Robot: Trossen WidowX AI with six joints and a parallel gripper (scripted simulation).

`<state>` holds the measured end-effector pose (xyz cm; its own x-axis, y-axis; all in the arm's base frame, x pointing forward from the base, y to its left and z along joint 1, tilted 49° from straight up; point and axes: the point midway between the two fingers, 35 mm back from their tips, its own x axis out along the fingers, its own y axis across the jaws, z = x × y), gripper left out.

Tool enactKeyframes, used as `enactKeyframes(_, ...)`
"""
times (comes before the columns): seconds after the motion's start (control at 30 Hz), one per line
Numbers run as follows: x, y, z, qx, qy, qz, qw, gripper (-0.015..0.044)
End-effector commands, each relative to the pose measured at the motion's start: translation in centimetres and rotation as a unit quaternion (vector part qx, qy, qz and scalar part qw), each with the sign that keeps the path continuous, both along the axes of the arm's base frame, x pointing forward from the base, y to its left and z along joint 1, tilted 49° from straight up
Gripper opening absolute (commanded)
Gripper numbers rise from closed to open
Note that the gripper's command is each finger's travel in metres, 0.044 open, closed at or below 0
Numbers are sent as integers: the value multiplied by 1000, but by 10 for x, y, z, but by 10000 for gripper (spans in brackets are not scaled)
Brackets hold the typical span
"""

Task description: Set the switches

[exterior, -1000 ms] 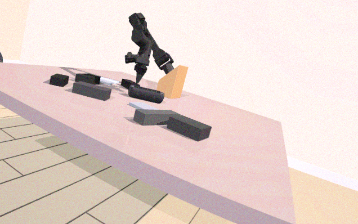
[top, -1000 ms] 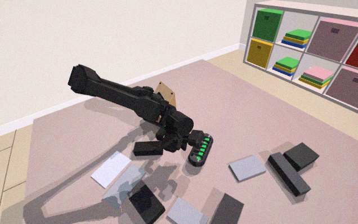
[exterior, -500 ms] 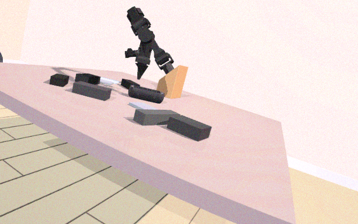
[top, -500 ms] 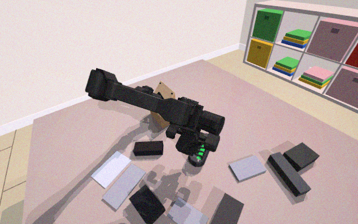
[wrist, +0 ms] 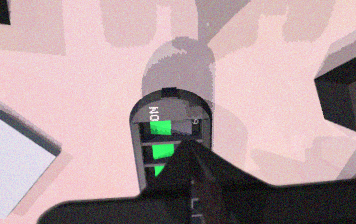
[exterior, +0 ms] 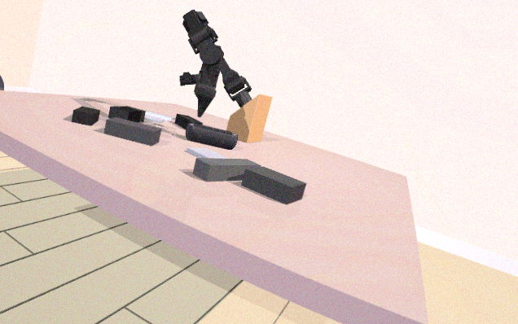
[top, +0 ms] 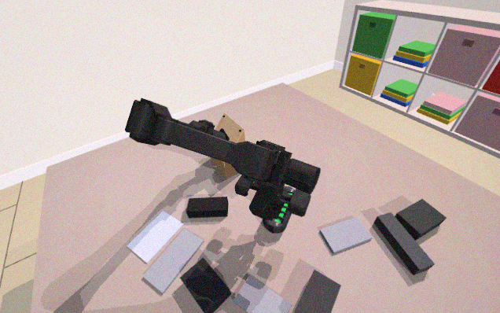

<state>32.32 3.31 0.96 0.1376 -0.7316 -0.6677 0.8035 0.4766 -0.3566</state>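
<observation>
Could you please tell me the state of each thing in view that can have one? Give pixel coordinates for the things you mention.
Black parallel-jaw gripper (top: pixel 277 214) (exterior: pixel 199 116) (wrist: pixel 188 146): shut, above the unit.
Dark grey rounded controller unit (top: pixel 273 226) (exterior: pixel 211 137) (wrist: pixel 135 150): switches up, on the bench.
Green-and-dark rocker switch nearest the "6" (wrist: pixel 160 128): visible, pressed end unclear.
Other switches: partly hidden, settings unclear.
</observation>
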Motion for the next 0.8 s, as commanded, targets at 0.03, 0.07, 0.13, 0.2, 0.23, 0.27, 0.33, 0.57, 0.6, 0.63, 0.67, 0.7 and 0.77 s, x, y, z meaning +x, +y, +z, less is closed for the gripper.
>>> enactKeyframes(0.03,1,-7,-6,-3,2,1,1000,0)
enactKeyframes(0.07,2,-8,-7,-3,2,1,1000,0)
enactKeyframes(0.13,2,-10,-9,-3,2,1,1000,0)
enactKeyframes(0.2,3,-13,-11,-3,3,0,1000,0)
enactKeyframes(0.23,3,-14,-12,-3,3,0,1000,0)
enactKeyframes(0.27,3,-15,-13,-3,3,0,1000,0)
enactKeyframes(0.33,4,-18,-16,-3,3,0,1000,0)
enactKeyframes(0.57,5,-24,-21,-3,3,0,1000,0)
enactKeyframes(0.6,5,-24,-21,-3,3,0,1000,0)
enactKeyframes(0.63,5,-24,-21,-3,3,0,1000,0)
enactKeyframes(0.67,5,-24,-21,-3,3,0,1000,0)
enactKeyframes(0.7,5,-24,-21,-3,3,0,1000,0)
enactKeyframes(0.77,5,-24,-21,-3,3,0,1000,0)
